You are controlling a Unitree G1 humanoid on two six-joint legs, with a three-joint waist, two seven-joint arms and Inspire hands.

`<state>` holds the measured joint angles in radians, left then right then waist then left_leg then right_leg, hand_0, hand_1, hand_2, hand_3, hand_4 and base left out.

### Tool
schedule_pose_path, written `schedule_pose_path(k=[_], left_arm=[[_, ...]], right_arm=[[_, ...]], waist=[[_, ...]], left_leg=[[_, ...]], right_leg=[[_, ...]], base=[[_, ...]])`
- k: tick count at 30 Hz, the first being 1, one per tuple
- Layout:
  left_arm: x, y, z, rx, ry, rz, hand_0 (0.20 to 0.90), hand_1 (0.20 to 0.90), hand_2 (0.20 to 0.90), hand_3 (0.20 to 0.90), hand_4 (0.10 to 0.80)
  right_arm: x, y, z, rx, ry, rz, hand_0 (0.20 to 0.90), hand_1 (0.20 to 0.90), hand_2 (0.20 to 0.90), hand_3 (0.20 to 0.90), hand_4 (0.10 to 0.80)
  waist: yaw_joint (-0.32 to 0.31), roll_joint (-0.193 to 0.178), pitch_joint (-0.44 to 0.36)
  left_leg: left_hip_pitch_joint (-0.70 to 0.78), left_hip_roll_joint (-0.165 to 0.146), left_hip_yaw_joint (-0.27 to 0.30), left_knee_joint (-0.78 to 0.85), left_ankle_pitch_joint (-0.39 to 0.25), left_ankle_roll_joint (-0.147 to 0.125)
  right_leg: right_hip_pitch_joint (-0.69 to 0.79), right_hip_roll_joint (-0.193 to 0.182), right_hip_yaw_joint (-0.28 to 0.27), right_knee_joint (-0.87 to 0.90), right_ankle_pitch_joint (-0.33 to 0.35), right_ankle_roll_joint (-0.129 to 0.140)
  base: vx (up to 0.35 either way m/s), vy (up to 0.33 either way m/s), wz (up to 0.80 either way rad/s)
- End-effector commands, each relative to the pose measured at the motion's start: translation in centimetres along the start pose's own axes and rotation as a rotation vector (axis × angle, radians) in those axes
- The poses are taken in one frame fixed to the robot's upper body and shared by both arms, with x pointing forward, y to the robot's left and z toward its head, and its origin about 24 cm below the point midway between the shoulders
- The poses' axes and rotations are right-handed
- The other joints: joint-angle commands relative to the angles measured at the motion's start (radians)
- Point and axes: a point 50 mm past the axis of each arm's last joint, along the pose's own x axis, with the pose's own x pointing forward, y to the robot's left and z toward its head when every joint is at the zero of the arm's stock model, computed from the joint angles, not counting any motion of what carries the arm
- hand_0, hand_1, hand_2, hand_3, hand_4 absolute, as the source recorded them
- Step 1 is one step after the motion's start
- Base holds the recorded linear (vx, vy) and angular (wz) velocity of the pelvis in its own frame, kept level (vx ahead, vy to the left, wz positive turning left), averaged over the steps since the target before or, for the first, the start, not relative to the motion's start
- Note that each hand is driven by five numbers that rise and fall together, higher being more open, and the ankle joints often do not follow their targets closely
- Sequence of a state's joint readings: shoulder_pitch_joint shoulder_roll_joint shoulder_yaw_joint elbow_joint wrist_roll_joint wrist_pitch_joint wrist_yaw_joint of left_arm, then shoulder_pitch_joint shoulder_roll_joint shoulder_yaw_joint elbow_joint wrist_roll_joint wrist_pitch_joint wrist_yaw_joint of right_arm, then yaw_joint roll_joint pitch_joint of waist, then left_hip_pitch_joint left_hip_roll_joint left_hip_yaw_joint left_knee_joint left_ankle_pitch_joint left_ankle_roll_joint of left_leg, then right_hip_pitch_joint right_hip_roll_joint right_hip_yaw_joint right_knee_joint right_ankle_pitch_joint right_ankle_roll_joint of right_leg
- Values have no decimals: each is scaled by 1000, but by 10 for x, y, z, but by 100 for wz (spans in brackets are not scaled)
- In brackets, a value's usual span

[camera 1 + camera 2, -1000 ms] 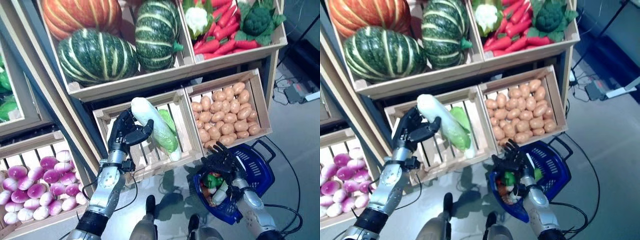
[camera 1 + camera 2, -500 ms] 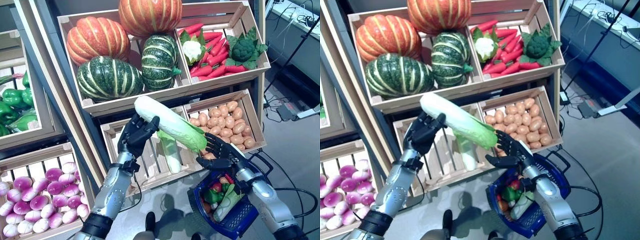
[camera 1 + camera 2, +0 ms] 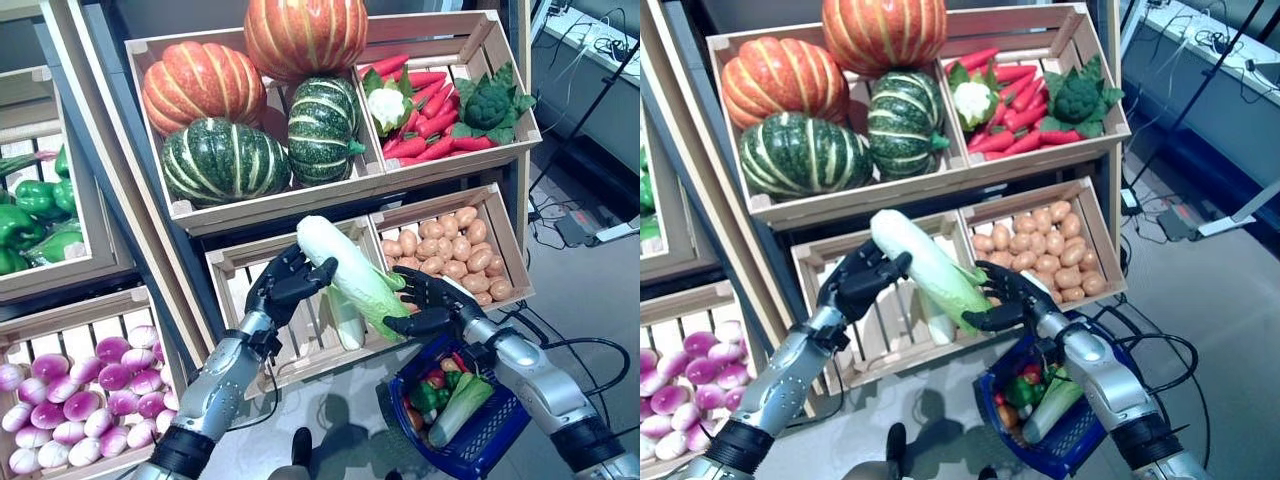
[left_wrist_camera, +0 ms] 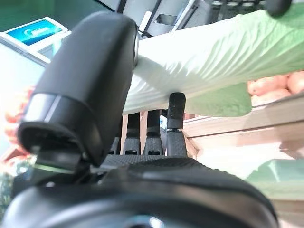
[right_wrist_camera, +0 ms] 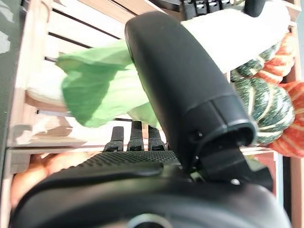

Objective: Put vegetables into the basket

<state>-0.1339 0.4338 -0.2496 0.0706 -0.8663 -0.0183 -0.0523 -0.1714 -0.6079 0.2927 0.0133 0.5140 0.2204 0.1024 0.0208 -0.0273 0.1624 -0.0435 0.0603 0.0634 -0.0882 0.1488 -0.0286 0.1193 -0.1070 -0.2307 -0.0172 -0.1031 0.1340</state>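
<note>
my left hand (image 3: 285, 290) curled round cabbage (image 3: 348, 273) white end | my right hand (image 3: 425, 305) open at its leafy tip | basket (image 3: 500, 425) at 5 o'clock

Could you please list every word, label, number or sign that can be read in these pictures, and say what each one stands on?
None can be read: the wooden crates, the vegetables, the cabbage held in the left hand, and the blue basket show no legible text.
</note>
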Motion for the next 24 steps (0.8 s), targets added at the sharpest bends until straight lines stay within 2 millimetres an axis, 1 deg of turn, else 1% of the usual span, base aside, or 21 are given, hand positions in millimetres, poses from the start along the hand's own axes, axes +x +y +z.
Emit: schedule_pose_path(k=[1,4,7,10,11,14,17,21,24], left_arm=[[20,-28,30,64,-133,-168,300,300,300,300,400],[20,-28,30,103,-122,-166,300,300,300,300,400],[20,-27,32,129,-107,-179,300,300,300,300,400],[20,-26,31,122,-101,-186,300,300,300,300,400],[20,-27,31,111,-101,-197,300,300,300,300,400],[20,-27,29,104,-100,-199,300,300,300,300,400],[21,-30,27,95,-99,-214,300,300,300,300,400],[22,-34,26,71,-99,-241,300,300,300,300,400],[22,-37,25,53,-96,-258,300,300,300,300,400]], right_arm=[[10,8,59,22,-271,-49,900,900,900,900,800],[11,14,58,92,-236,16,900,900,900,900,800],[10,22,46,137,-134,133,900,900,900,900,800],[10,30,40,165,-76,225,900,900,900,900,800],[11,36,34,174,-29,286,900,900,900,900,800],[12,44,28,168,21,343,900,900,900,900,800],[14,56,19,183,98,439,900,900,900,900,800],[15,67,15,211,143,520,900,900,900,900,800],[17,75,13,244,156,546,900,900,900,900,800]], waist=[[7,-24,-119],[5,-24,-120],[4,-27,-122],[4,-31,-125],[5,-34,-128],[6,-37,-130],[8,-42,-133],[12,-46,-136],[15,-47,-137]], left_leg=[[93,0,37,1,-147,-7],[96,-1,37,1,-152,-4],[96,-1,37,1,-154,-5],[96,1,39,1,-153,-8],[97,4,42,1,-151,-9],[97,7,45,1,-148,-10],[96,9,44,1,-144,-11],[96,9,42,1,-143,-13],[95,9,39,1,-141,-14]], right_leg=[[-53,-65,26,-32,139,18],[-55,-66,33,-29,137,20],[-53,-68,32,-33,139,22],[-53,-70,31,-33,139,24],[-53,-71,30,-31,138,24],[-54,-72,29,-31,140,24],[-54,-72,29,-33,142,24],[-53,-74,26,-34,143,23],[-53,-74,27,-32,142,23]], base=[[0,0,0],[0,0,0],[0,0,0],[0,0,0],[0,0,0],[0,0,0],[0,0,0],[0,0,0],[0,0,0]])
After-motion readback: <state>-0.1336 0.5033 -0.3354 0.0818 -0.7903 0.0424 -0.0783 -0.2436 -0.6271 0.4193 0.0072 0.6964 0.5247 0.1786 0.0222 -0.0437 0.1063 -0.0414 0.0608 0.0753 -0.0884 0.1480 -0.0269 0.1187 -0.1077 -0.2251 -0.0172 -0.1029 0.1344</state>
